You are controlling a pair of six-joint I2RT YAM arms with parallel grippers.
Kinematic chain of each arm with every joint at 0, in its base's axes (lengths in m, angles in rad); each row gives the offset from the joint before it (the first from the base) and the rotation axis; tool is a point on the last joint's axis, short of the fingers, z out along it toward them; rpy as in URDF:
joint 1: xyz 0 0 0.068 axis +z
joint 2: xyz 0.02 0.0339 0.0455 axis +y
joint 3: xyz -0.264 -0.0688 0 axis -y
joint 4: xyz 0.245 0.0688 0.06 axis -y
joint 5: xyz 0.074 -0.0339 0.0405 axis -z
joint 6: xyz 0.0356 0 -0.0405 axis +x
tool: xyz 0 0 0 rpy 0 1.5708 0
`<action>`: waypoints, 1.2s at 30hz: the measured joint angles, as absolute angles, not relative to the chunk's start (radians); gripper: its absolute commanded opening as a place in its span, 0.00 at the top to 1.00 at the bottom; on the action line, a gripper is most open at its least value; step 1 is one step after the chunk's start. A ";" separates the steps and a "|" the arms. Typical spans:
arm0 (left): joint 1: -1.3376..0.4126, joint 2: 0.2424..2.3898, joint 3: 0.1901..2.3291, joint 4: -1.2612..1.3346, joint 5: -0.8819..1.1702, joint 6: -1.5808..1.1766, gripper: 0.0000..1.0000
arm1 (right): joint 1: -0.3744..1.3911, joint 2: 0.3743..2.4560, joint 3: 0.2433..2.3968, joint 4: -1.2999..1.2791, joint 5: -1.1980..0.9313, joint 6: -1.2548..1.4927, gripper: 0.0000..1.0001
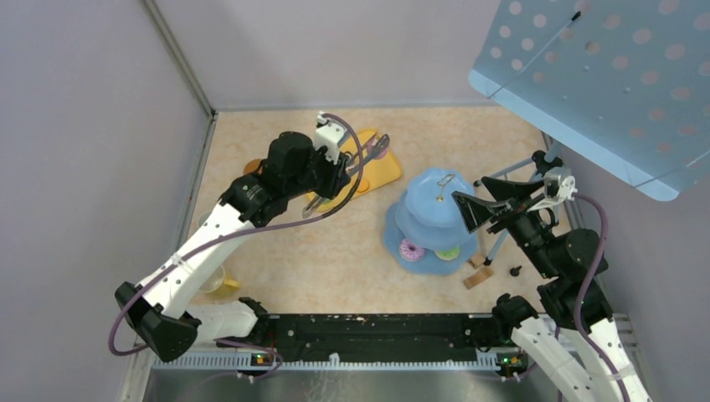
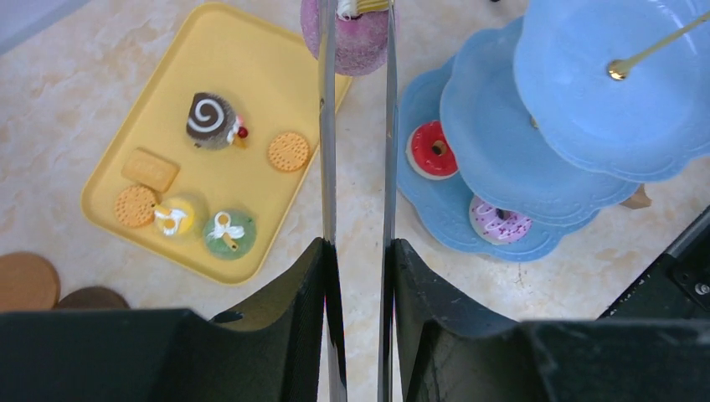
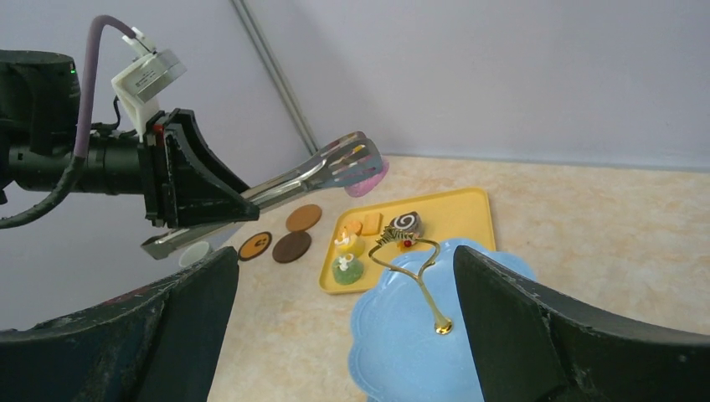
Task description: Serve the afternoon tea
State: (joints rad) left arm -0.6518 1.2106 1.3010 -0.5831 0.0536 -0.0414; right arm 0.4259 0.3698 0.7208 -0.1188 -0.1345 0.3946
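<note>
Left wrist view: the left gripper (image 2: 358, 251) clamps the tongs (image 2: 326, 167), whose tips pinch a pink donut (image 2: 356, 42) by the yellow tray (image 2: 251, 67)'s corner, near the blue stand (image 2: 486, 126). The right gripper (image 3: 342, 276) gapes wide over the stand.

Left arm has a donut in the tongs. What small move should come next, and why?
Probably swing the left gripper rightward, toward the pale-blue three-tier stand. Its long metal tongs clamp a pink sugared donut at the edge of the flat yellow tray, not yet over any tier.
</note>
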 measured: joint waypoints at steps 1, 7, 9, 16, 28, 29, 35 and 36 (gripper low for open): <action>-0.657 1.205 1.301 -0.575 0.065 -0.040 0.66 | 0.426 0.367 0.721 -0.119 -0.134 0.395 0.03; -0.716 1.255 1.269 -0.528 0.093 -0.038 0.66 | 0.426 0.360 0.722 -0.118 -0.134 0.396 0.03; -0.746 1.279 1.252 -0.520 0.093 -0.039 0.66 | 0.426 0.360 0.722 -0.118 -0.134 0.397 0.03; -0.849 1.335 1.239 -0.485 0.070 -0.039 0.66 | 0.426 0.360 0.722 -0.119 -0.134 0.398 0.03; -0.909 1.390 1.223 -0.414 0.056 -0.057 0.66 | 0.426 0.360 0.722 -0.119 -0.134 0.410 0.03; -0.911 1.399 1.223 -0.411 0.057 -0.058 0.66 | 0.426 0.360 0.722 -0.119 -0.134 0.412 0.03; -0.912 1.435 1.222 -0.386 0.068 -0.069 0.65 | 0.426 0.360 0.722 -0.119 -0.134 0.413 0.03; -0.912 1.438 1.222 -0.380 0.069 -0.073 0.63 | 0.426 0.360 0.722 -0.120 -0.134 0.413 0.03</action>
State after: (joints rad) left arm -0.9115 1.4380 1.2224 -0.3801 0.0689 -0.0731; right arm 0.4259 0.3595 0.7219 -0.1196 -0.1337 0.4129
